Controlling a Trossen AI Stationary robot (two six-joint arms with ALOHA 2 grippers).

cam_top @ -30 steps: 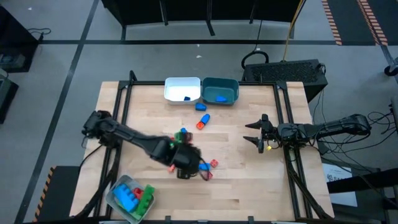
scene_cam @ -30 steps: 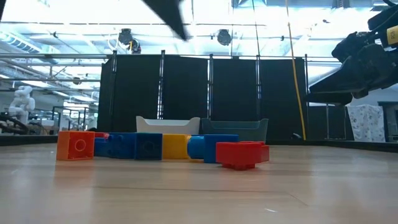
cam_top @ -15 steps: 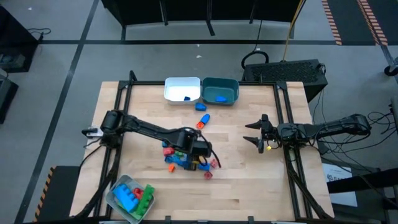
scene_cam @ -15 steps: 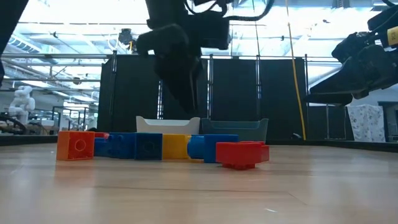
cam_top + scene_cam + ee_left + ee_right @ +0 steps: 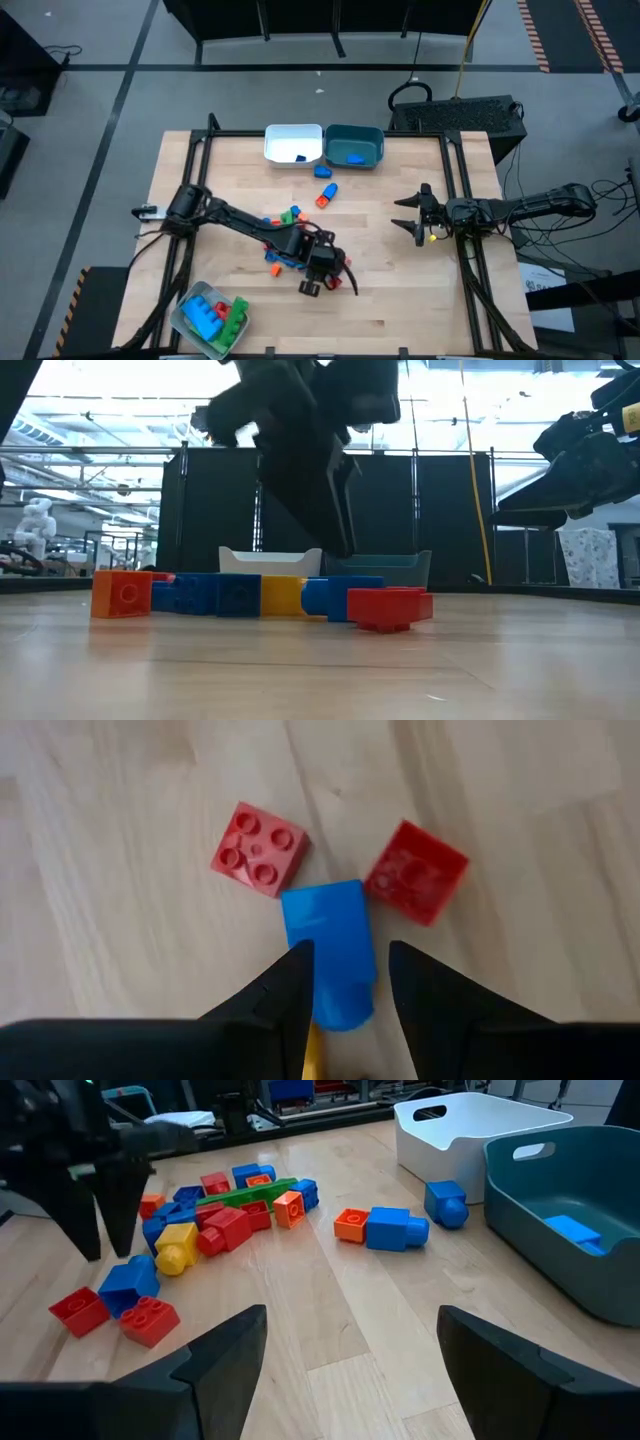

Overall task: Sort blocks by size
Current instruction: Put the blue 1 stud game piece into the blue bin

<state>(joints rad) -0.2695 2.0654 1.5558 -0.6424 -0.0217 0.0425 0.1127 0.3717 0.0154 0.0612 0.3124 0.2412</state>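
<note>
The left gripper (image 5: 345,982) hangs part open and empty over a blue block (image 5: 328,952) flanked by two red blocks (image 5: 259,849); descending crooked, a finger could knock them. Far across the table the right gripper (image 5: 412,214) waits, part open.

Both arms were dark, jointed and slender, mounted at opposite worktop edges. The left arm (image 5: 250,225) was black throughout, with a small white fitting at its base. The right arm (image 5: 530,205) carried a yellow spot near its wrist, with loose black cables trailing behind.
</note>
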